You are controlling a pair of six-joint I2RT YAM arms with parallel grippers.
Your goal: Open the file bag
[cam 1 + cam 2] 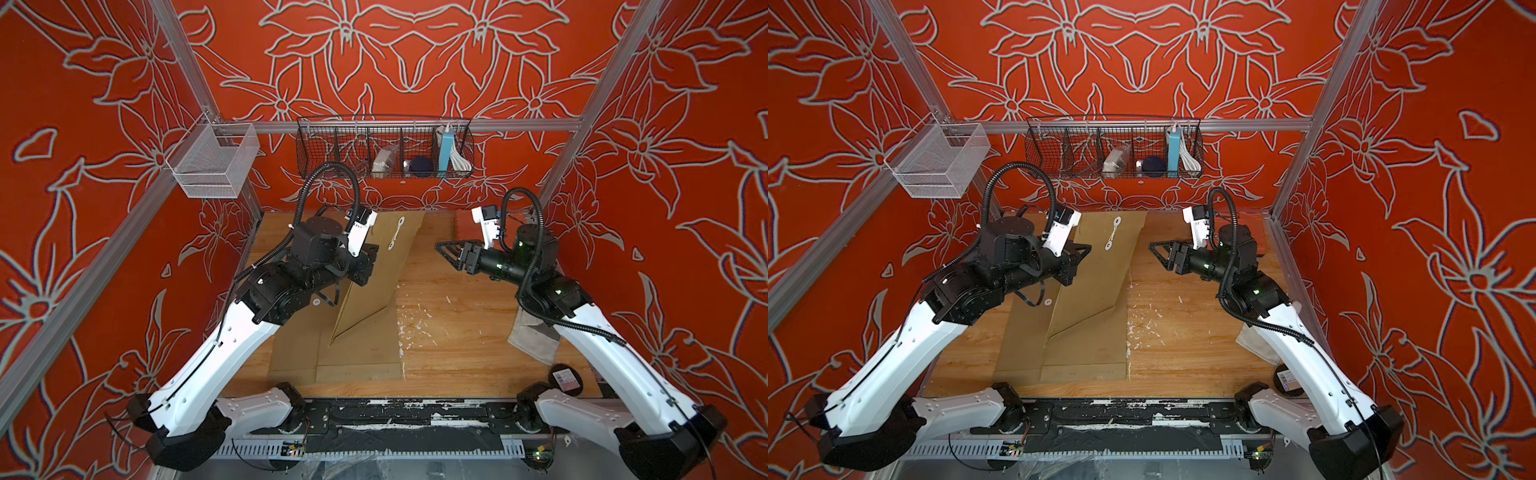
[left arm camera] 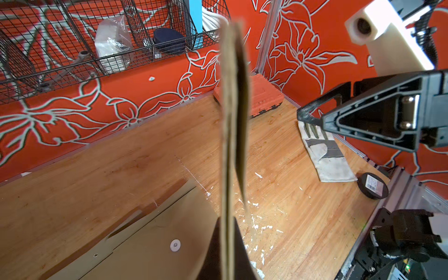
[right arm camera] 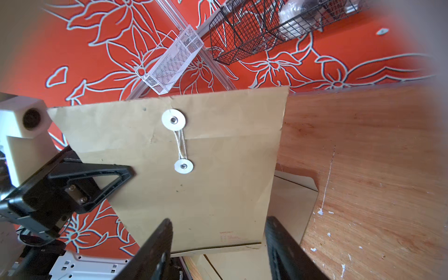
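Writing first, and there isn't much. The file bag [image 3: 218,174] has a few lines of small reddish print [image 3: 229,234] near one edge, but it's too faint for us to read. The only other label is a white sticker on a black disc [image 2: 373,185] near the table's [image 1: 457,324] right edge. It looks like barcode-type print and we can't read that either.

The bag is up off the table and standing roughly on edge, tilted, over toward the left side. The left gripper [image 3: 122,173] is pinching it by one side edge, with one finger on the front face and the other behind. We can't tell whether its low corner touches the things underneath. The flap is shut, and the string [image 3: 181,145] runs between the closure's two white buttons, the upper one [image 3: 173,120] on the flap and the lower one [image 3: 183,166] on the body.

The right gripper [image 1: 444,254] is spread with nothing in it. It hovers near the bag's free edge, clear of it.

Counts:
- One bag is lifted, and what looks like two more lie flat and overlapping [image 1: 295,349] [image 1: 365,357]. One of those shows a single white button [image 2: 175,244].
- There are two baskets on the rails, a black wire one [image 1: 384,151] and a white mesh one [image 1: 214,160].
- On the table are one grey-and-white glove [image 2: 327,157] and one orange case [image 2: 264,99] at the back.
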